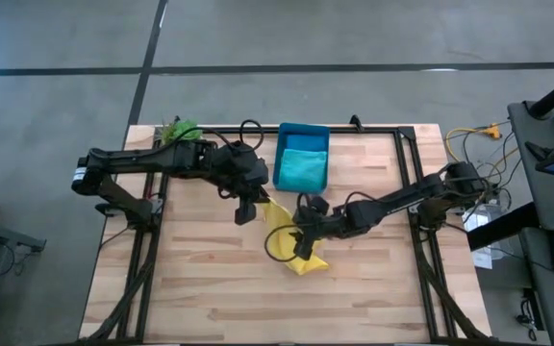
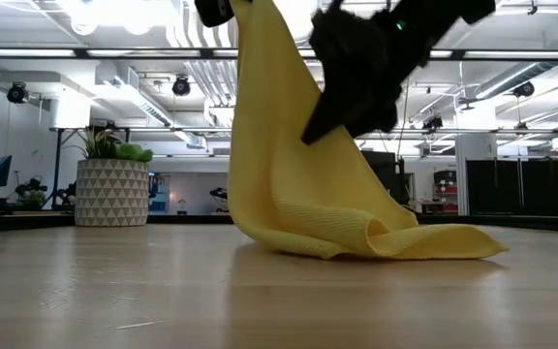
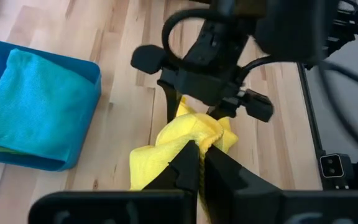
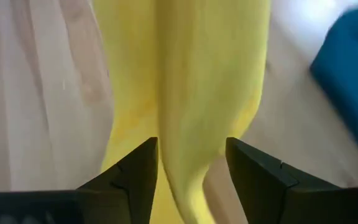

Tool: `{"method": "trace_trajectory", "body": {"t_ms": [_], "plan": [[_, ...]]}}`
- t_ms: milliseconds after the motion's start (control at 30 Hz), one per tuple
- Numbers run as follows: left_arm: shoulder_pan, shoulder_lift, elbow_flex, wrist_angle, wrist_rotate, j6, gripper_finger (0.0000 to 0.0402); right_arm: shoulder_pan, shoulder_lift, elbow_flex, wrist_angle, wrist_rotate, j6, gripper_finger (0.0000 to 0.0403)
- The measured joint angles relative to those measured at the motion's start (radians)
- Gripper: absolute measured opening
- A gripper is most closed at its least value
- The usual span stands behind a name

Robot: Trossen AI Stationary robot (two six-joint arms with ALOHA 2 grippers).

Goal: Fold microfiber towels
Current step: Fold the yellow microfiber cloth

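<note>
Mid-table, my left jaws point(image 3: 199, 163) are clamped on the top corner of the yellow towel point(image 1: 287, 240), lifting it so its lower end trails on the table point(image 1: 210, 279). My right jaws point(image 4: 191, 165) stand apart around the hanging cloth. Toward the far edge, the blue bin point(image 1: 301, 159) holds a teal towel point(image 1: 303, 168); a green potted plant stands at the far left corner.

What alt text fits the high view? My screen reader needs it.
Two dark arms meet over a yellow towel mid-table: the left gripper pinches one end up, the right gripper straddles it, open. A blue bin behind holds a teal towel.
</note>
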Motion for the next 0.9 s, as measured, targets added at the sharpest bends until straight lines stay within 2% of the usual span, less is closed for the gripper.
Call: {"method": "trace_trajectory", "body": {"t_ms": [533, 633, 767, 900], "plan": [[0.000, -0.001, 0.000, -0.001, 0.001, 0.009, 0.0000, -0.001, -0.022, -0.217, 0.049, -0.118, 0.079, 0.0124], [0.000, -0.001, 0.000, 0.000, 0.001, 0.009, 0.0000, -0.001, -0.022, -0.229, 0.051, -0.131, 0.081, 0.0093], [0.000, -0.001, 0.000, -0.001, 0.000, 0.012, 0.0000, -0.001, -0.031, -0.225, 0.049, -0.146, 0.070, 0.0023], [0.002, -0.014, 0.000, -0.043, -0.031, 0.027, 0.0000, 0.000, -0.093, -0.180, -0.027, -0.147, 0.080, 0.0010]]}}
